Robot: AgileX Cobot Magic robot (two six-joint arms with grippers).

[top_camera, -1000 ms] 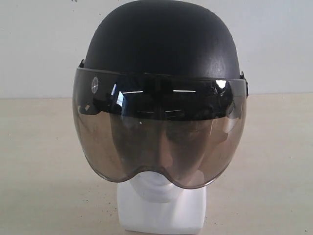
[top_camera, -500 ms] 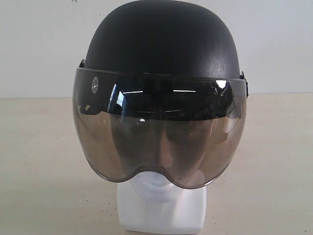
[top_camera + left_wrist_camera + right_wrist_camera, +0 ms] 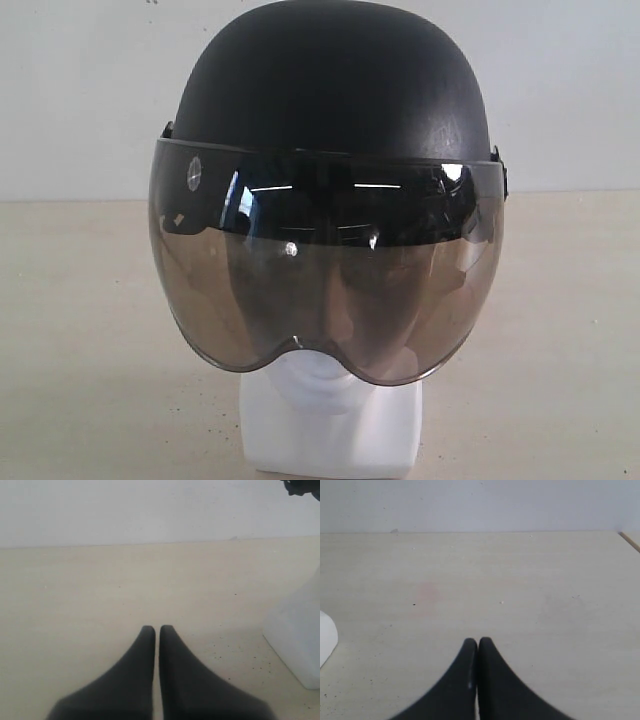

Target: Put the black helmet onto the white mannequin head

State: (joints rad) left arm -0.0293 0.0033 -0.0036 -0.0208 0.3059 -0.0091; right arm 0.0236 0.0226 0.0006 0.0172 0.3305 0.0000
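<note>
The black helmet sits upright on the white mannequin head, its smoky visor down over the face, leaving only the chin and blocky neck base uncovered. Neither gripper shows in the exterior view. In the left wrist view my left gripper is shut with nothing in it, low over the table; the mannequin base stands off to one side and a bit of the helmet shows in the corner. In the right wrist view my right gripper is shut and empty, with a sliver of the white base at the edge.
The beige table runs back to a pale wall. A table edge shows in the far corner of the right wrist view.
The helmet and the head stay put. Small bright reflections in the visor have shifted slightly.
</note>
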